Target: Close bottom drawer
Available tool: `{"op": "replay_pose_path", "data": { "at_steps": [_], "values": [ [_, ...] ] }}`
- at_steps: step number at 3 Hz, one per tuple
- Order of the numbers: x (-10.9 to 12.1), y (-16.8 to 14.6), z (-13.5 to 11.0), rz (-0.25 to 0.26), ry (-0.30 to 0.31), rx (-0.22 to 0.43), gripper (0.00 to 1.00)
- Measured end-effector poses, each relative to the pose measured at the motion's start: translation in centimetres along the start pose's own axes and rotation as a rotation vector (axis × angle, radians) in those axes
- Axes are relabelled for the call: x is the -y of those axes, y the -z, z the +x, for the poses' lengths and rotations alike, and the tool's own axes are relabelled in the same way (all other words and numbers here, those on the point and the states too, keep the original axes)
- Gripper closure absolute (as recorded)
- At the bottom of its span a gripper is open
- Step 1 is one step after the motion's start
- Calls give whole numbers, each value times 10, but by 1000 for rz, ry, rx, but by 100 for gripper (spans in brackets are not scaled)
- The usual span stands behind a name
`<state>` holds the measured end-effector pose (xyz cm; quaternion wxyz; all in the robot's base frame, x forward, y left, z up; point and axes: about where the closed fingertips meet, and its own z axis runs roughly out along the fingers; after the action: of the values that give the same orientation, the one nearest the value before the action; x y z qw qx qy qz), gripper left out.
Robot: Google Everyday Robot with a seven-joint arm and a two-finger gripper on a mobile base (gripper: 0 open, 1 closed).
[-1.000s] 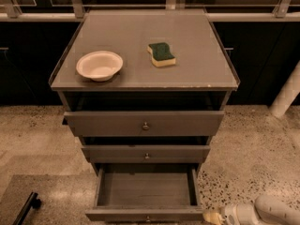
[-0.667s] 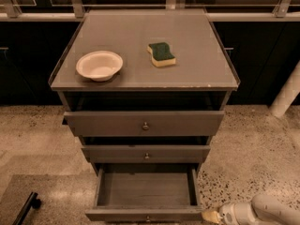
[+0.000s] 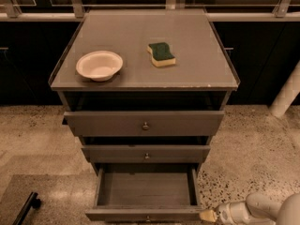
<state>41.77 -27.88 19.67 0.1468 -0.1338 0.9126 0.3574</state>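
Judging by how things lie, the job has hardly started: the grey table has all three drawers ajar, and the bottom drawer is pulled out farthest, its bare inside fully exposed and its slim front well forward of the two above. The top drawer and middle drawer stand out only a little. Low on the right, the robot's pale arm reaches in, and its tool sits just beside the right end of the bottom drawer's front, perhaps touching it; whether it is apart or together I cannot tell. The whole push inward remains. A bowl and a sponge rest on top, well apart.
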Motion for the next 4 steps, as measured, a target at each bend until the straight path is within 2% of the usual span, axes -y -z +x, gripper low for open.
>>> {"op": "replay_pose_path", "data": {
  "at_steps": [2,3,4],
  "values": [
    [8,-9,2,9,-25,-9,100],
    [27,-24,-2,29,-29,25,100],
    [36,-29,-12,50,-20,57,100]
  ]
}}
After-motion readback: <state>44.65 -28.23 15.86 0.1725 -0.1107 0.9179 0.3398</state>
